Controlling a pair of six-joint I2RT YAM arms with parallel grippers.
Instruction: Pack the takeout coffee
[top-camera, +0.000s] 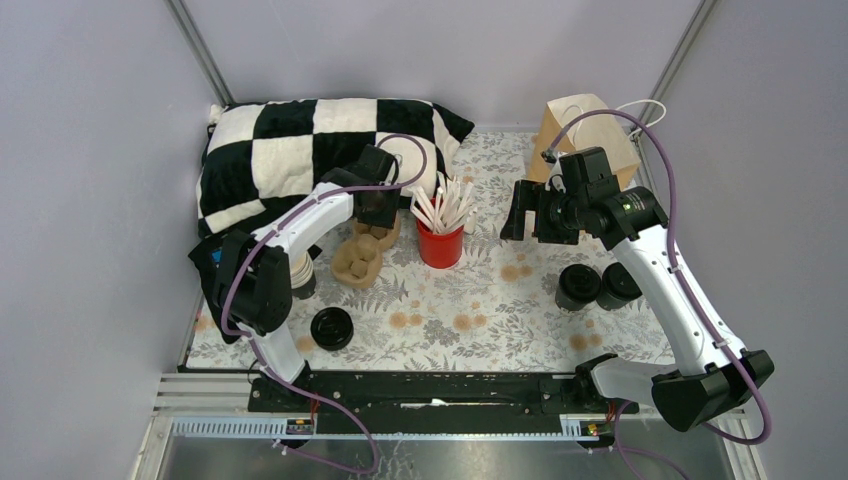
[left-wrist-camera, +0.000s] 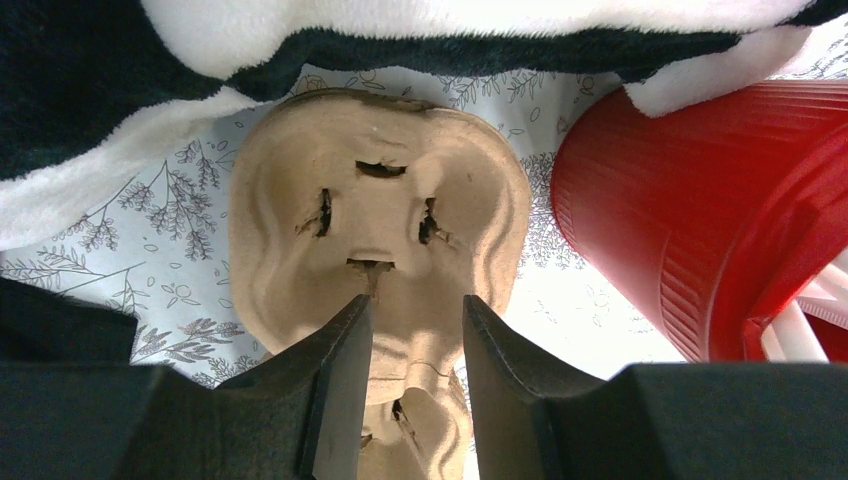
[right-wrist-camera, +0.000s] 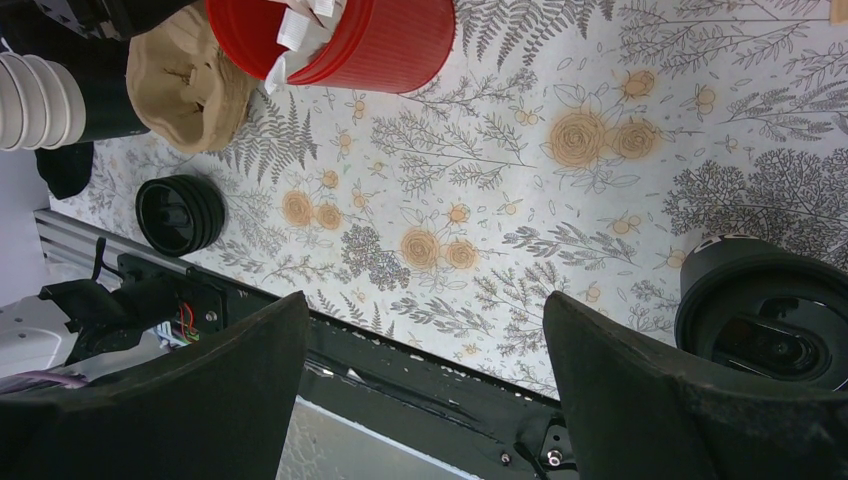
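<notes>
Two dark lidded coffee cups stand side by side on the floral mat at the right. One of them shows at the lower right of the right wrist view. A tan pulp cup carrier lies on the mat left of centre. My left gripper is low over its far end. In the left wrist view the carrier fills the middle, and the gripper stands narrowly open either side of its middle ridge. My right gripper hangs wide open and empty above the mat, left of the cups.
A red cup of white stirrers stands just right of the carrier. A stack of cream-rimmed cups and a stack of black lids sit at the left front. A brown paper bag stands at the back right, a checkered blanket at the back left.
</notes>
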